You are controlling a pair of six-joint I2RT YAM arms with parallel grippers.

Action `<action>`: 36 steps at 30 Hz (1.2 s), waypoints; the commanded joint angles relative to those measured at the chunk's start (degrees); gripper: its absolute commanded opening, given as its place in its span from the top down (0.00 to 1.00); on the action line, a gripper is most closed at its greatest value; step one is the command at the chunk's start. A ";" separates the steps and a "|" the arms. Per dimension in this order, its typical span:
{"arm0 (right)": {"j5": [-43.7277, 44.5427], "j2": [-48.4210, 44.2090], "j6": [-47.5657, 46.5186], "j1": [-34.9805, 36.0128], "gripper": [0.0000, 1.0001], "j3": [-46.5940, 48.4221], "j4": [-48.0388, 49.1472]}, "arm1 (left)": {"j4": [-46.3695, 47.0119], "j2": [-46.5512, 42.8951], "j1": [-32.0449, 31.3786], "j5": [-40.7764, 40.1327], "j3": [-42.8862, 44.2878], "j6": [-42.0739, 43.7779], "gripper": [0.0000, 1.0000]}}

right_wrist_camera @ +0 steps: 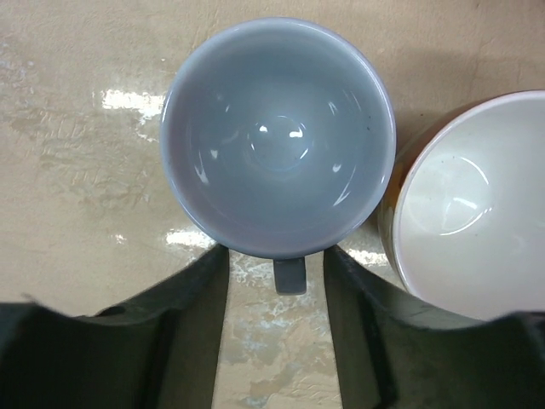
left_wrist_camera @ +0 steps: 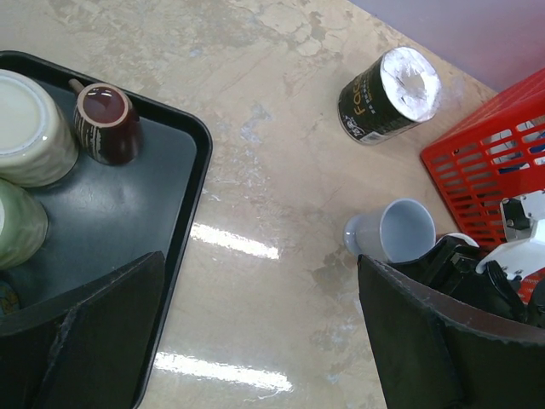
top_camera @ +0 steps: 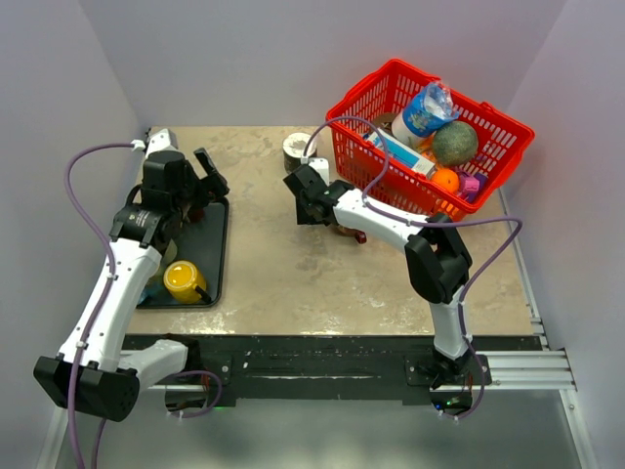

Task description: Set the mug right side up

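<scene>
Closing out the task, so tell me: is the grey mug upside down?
No, the grey mug stands mouth up, its inner bottom visible in the right wrist view.

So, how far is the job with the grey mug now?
Done, it seems: the grey mug stands mouth up on the table, beside an orange cup. In hand: the right hand sits around the mug's handle, its fingers apart and not touching it. Left: probably only to draw that hand away. The left hand hangs open, idle.
</scene>
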 commanded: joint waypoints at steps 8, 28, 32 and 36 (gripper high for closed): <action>-0.07 -5.59 0.21 0.03 0.23 0.54 1.83 | -0.07 1.22 -0.05 -2.78 0.91 0.81 0.01; -5.70 -16.23 -5.15 -2.34 0.01 -2.45 7.28 | -0.86 12.99 7.48 -12.54 -1.91 3.80 0.01; -6.93 -17.37 -4.53 -3.83 0.01 -3.59 7.19 | -3.76 13.36 10.84 -9.55 -2.08 2.75 0.01; -8.33 -18.07 -4.45 -5.24 0.01 -4.38 7.10 | -5.61 10.72 10.85 -4.90 -4.45 -0.15 0.01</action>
